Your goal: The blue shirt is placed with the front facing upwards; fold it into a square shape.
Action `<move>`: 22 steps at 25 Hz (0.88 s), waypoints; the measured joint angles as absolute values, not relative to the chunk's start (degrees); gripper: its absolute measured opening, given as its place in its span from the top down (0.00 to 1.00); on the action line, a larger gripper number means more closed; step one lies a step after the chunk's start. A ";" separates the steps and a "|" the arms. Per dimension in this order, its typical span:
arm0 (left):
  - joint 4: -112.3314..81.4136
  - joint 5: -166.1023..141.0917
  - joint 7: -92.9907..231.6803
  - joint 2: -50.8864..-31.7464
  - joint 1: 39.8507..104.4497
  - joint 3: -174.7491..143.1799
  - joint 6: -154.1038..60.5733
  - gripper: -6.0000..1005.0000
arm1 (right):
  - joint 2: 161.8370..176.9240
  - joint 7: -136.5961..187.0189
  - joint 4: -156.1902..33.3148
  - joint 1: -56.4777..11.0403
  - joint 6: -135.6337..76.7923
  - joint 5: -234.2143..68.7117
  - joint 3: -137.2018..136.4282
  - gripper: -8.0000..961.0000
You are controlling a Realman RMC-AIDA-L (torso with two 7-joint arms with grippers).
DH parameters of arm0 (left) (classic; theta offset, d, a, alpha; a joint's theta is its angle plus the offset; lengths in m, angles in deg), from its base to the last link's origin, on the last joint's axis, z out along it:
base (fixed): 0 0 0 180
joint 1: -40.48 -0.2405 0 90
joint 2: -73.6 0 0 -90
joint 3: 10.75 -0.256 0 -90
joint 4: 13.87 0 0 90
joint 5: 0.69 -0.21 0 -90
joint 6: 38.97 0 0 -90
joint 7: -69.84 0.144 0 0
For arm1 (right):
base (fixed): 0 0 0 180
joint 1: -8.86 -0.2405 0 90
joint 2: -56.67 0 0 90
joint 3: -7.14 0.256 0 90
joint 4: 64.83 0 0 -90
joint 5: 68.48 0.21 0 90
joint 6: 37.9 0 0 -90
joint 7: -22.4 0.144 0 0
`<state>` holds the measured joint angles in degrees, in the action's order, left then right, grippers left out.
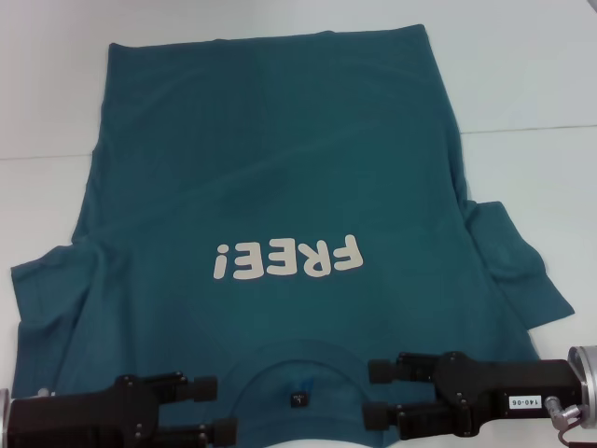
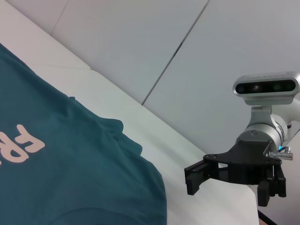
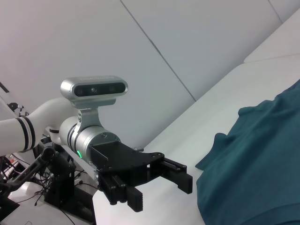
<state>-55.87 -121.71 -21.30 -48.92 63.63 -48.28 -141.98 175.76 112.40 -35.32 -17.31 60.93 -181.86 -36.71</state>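
The blue shirt (image 1: 270, 177) lies spread flat on the white table, front up. Its collar is nearest me, and the cream letters "FREE!" (image 1: 284, 259) read upside down from here. A small black label (image 1: 298, 401) sits inside the collar. My left gripper (image 1: 213, 408) is over the near left shoulder beside the collar, open with nothing between its fingers. My right gripper (image 1: 375, 394) mirrors it over the near right shoulder, also open. The left wrist view shows the shirt (image 2: 70, 154) and the right gripper's fingers (image 2: 193, 179). The right wrist view shows the shirt (image 3: 258, 164) and the left gripper's fingers (image 3: 178, 174).
The white table (image 1: 522, 75) extends past the shirt on the far side and on both sides. One sleeve (image 1: 518, 261) sticks out to the right and the other (image 1: 47, 289) to the left, both slightly rumpled. Pale wall panels fill the background of both wrist views.
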 joint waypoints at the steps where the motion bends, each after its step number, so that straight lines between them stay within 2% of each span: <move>1: -55.87 -121.72 -21.30 -48.92 63.66 -48.29 -141.98 0.21 | 175.76 112.40 -35.33 -17.29 60.91 -181.86 -36.71 0.02; 16: -55.86 -121.74 -22.57 -48.91 63.70 -47.97 -141.98 0.21 | 175.91 112.48 -35.30 -16.98 60.98 -181.77 -36.67 0.02; 22: -55.44 -121.09 -33.71 -48.10 65.17 -42.31 -141.81 0.21 | 175.87 117.55 -35.10 -17.53 60.95 -181.64 -32.75 0.02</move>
